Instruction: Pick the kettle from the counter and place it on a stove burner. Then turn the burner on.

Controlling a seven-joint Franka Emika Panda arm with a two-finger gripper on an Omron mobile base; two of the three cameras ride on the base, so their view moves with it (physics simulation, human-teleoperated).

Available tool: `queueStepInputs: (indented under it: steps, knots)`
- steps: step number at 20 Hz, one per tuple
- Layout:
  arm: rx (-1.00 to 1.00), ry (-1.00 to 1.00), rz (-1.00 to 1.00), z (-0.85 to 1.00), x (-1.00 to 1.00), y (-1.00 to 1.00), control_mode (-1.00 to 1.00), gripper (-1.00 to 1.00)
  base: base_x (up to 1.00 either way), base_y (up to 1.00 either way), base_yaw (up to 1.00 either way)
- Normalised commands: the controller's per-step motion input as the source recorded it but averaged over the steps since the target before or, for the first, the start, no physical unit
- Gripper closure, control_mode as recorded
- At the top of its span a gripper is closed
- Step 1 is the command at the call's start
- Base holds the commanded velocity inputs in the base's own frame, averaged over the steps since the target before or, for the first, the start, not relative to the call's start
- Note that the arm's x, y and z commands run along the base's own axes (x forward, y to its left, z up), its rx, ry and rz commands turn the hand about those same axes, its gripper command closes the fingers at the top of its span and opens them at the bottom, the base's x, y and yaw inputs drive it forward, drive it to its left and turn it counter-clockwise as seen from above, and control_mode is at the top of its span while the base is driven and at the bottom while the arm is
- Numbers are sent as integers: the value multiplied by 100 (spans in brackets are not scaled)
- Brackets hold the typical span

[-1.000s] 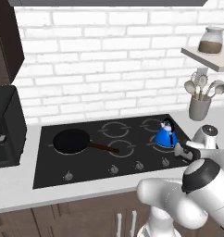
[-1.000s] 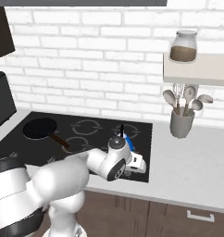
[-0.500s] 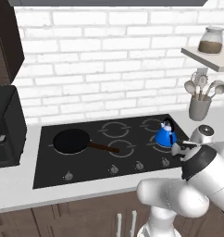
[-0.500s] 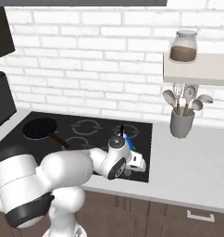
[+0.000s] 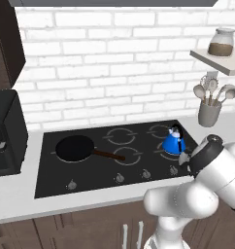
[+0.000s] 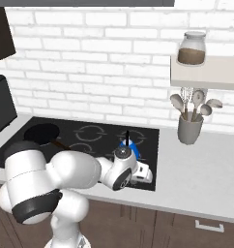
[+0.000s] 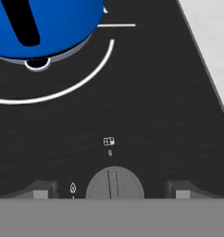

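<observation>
- Pale grey-white counter (image 5: 22, 194) runs around the black glass cooktop (image 5: 90, 168); in the hand view its light surface (image 7: 211, 37) lies off to the right of the fingers, past the cooktop's straight right edge.
- Black cooktop glass (image 7: 146, 102) spreads bare ahead of the fingers, open between them and the burner ring.
- Round black frying pan (image 5: 75, 148) sits on the cooktop's left side, well apart from the gripper, its handle pointing toward the middle.
- Grey utensil cup (image 6: 189, 130) stands on the counter beyond the cooktop's right edge, with spoons sticking up.
- Bright-blue kettle (image 7: 40, 25) rests on the stove burner (image 7: 72, 88), ahead of the fingers and to the left in the hand view; its base lies inside the pale ring. From the left base view the kettle (image 5: 174, 142) is on the front right burner.
- Grey round knob (image 7: 115, 183) lies directly between the two fingertips, at the cooktop's front edge.
- Gripper (image 7: 115, 190) hangs low over that knob; the fingers (image 7: 40, 190) are spread apart, one to each side of it, with gaps, gripping nothing.
</observation>
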Motion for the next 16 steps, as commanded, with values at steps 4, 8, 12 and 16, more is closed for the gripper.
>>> queueStepInputs:
  steps: [4,8,12,16]
  knots:
    - [0,0,0,-3,0,0,-100,100,0,0,0]
    - [0,0,0,0,0,0,-100,100,0,0,0]
    - [0,-1,9,0,-1,0,-100,100,0,0,0]
    - [-2,0,34,0,0,2,-100,100,0,0,0]
